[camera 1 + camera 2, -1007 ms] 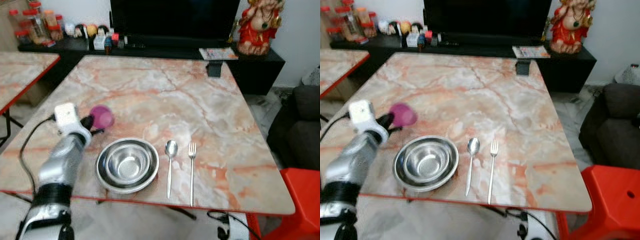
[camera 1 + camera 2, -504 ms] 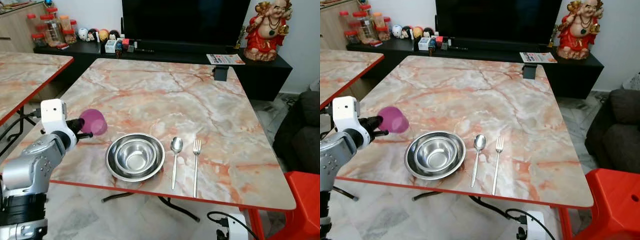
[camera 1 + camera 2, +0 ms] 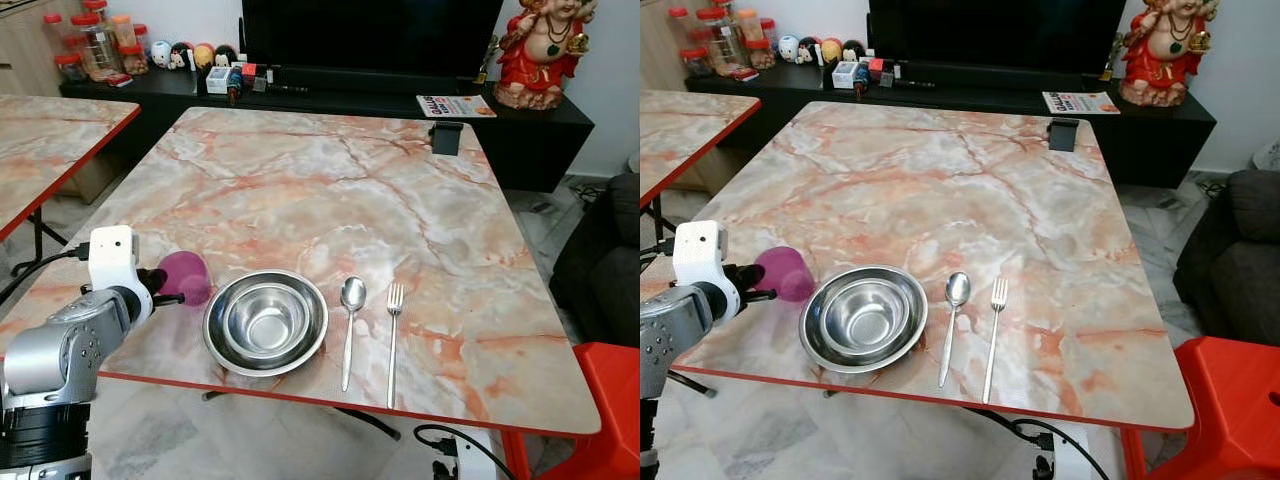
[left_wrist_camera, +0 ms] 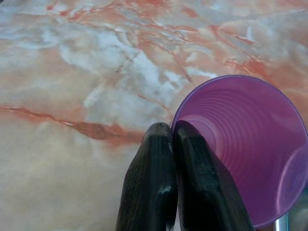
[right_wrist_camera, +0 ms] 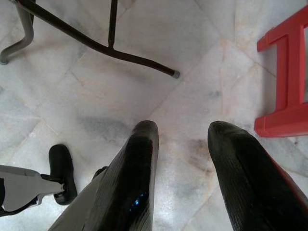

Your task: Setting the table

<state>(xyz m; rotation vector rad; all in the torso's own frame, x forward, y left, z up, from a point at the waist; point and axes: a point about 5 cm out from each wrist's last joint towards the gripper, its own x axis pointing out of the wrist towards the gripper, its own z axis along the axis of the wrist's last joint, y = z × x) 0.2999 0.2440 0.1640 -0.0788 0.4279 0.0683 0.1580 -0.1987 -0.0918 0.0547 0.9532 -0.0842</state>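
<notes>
While the silver left arm reaches in over the near left edge of the marble table (image 3: 330,190), its left hand (image 4: 172,131) is clamped on the rim of a purple cup (image 3: 185,277), one black finger inside the cup and the other outside, pressed tight together on the thin wall. The cup sits low at the table top, tilted on its side with its mouth turned toward the wrist; whether it actually touches the marble I cannot tell. It lies just beside the left rim of the steel bowls (image 3: 265,321), two of them nested one inside the other near the front edge. To the right of the bowls a spoon (image 3: 349,312) and then a fork (image 3: 392,337) lie parallel, handles toward the near edge, close to each other but apart. The right hand (image 5: 180,132) hangs down over the tiled floor (image 5: 120,103) with its fingers spread apart, holding nothing, a red stool (image 5: 288,86) near it.
</notes>
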